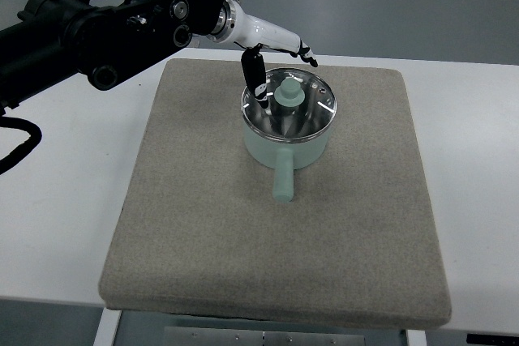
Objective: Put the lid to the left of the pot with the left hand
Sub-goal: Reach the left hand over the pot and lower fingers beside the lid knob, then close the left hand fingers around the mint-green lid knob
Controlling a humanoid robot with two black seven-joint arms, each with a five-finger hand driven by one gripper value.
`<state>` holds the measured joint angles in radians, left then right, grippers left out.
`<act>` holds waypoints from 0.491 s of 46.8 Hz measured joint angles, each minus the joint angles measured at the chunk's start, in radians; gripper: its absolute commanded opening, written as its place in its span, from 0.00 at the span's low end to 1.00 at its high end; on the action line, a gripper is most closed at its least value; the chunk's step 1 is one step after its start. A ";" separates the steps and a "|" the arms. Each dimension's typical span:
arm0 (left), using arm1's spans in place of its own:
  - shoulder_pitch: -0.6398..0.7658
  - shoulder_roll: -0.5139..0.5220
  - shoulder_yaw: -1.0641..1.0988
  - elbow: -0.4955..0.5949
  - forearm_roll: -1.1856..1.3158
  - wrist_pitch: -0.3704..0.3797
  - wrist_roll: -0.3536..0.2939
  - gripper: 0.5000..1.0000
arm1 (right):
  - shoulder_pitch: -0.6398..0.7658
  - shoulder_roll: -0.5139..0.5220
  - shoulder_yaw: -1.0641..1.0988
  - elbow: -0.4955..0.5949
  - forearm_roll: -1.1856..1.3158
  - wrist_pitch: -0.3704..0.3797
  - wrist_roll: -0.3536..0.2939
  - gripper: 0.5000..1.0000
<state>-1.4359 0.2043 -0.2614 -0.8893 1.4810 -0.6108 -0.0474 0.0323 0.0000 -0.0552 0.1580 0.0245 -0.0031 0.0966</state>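
The lid (pixel 289 105), a glass one with a pale green knob (pixel 287 92) in its middle, sits on the pale green pot (pixel 288 139), so the main part of the task is not done yet. The pot stands on a grey felt mat (pixel 203 241), toward the far side of it, and its handle (pixel 283 180) points to the near side of the mat. The mat lies on the white tabletop (pixel 65 224). The left robot hand (pixel 272 58) hangs over the far left rim of the pot, with its arm entering from the left edge of the view. Its fingers are partly spread and not closed on anything: one dark-tipped finger (pixel 255 74) reaches down beside the knob, on the left of it, and other fingers (pixel 306 54) stretch out past the far rim of the pot. I cannot tell if the lowered finger touches the lid. In my judgement the hand is in the approach step, just before the grasp. What is left is to close the fingers on the knob, to lift the lid off the pot, to carry it to the free mat on the left of the pot, and to put it down there. The right arm is not visible.
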 measured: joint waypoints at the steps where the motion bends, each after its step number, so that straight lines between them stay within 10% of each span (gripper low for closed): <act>1: 0.000 -0.003 0.000 0.000 0.001 0.000 0.000 0.96 | 0.000 0.000 0.000 0.000 0.000 0.000 0.000 0.85; 23: -0.006 -0.008 0.000 -0.004 0.018 0.000 -0.002 0.64 | 0.000 0.000 0.000 0.000 0.000 0.000 0.000 0.85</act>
<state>-1.4420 0.1959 -0.2613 -0.8929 1.4987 -0.6109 -0.0491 0.0322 0.0000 -0.0552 0.1578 0.0245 -0.0031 0.0966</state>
